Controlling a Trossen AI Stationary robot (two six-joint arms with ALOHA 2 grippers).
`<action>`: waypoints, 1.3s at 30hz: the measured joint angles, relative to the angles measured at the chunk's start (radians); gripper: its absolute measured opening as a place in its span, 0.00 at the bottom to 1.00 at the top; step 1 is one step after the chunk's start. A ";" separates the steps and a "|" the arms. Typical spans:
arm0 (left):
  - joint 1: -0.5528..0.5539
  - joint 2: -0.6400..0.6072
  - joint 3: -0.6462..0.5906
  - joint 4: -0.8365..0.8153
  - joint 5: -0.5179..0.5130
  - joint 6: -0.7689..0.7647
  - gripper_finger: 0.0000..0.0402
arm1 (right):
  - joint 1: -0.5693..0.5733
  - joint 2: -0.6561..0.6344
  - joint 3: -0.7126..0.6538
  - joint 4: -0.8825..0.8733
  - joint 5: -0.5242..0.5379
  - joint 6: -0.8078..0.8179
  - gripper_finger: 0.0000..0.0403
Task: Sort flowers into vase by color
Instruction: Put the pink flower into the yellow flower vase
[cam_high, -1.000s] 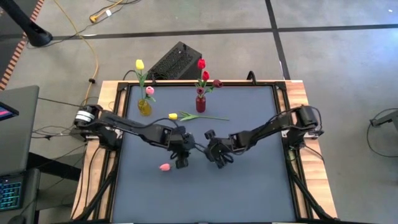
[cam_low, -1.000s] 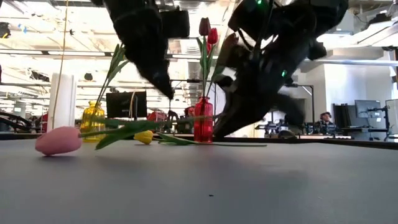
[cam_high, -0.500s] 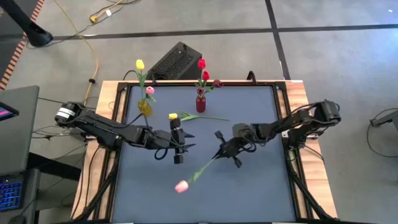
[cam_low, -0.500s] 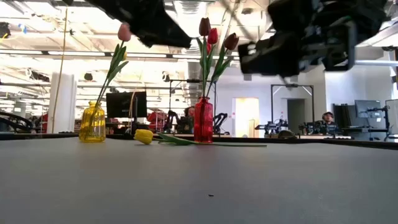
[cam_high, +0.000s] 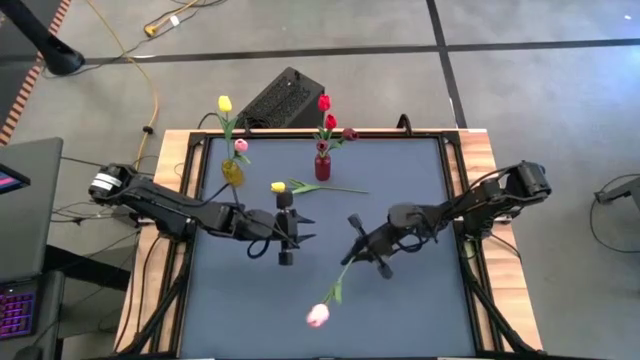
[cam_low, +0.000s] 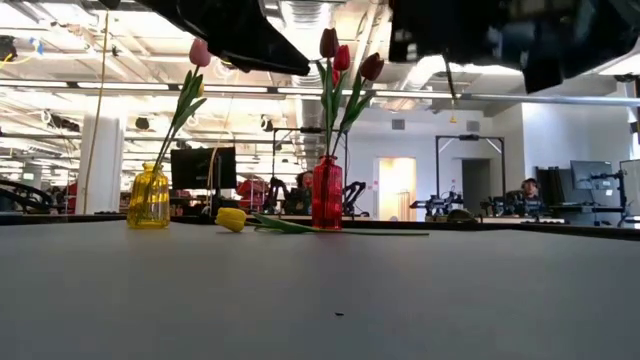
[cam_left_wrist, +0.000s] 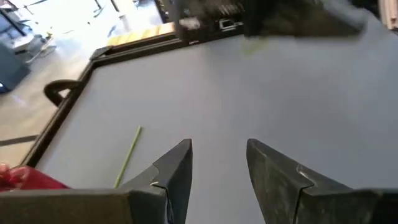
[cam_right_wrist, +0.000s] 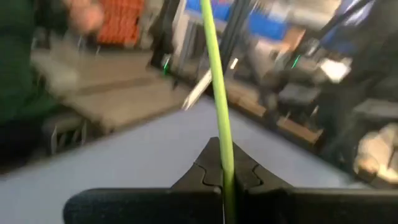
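The right gripper (cam_high: 352, 250) is lifted above the middle of the table (cam_high: 420, 310) and pinches the green stem of a pink tulip (cam_high: 318, 315), whose head hangs toward the near edge. The left gripper (cam_high: 285, 237) hovers beside it, fingers spread and empty. Farther back a yellow tulip (cam_high: 279, 187) lies on the table between the yellow vase (cam_high: 232, 172), which holds yellow and pink tulips, and the red vase (cam_high: 322, 165) with red ones.

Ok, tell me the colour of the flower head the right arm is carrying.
Pink. The tulip head hangs off the stem held in the right gripper, clearest in the high view.
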 joint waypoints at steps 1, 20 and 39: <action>-0.003 0.000 0.000 -0.001 0.005 0.000 0.35 | -0.001 0.000 0.000 0.044 0.000 0.023 0.05; -0.039 0.000 0.000 0.387 0.159 0.173 0.35 | -0.024 0.002 0.000 0.277 0.170 0.188 0.05; 0.075 0.000 0.000 0.571 0.122 0.121 0.35 | -0.113 0.002 0.016 0.267 0.247 0.222 0.05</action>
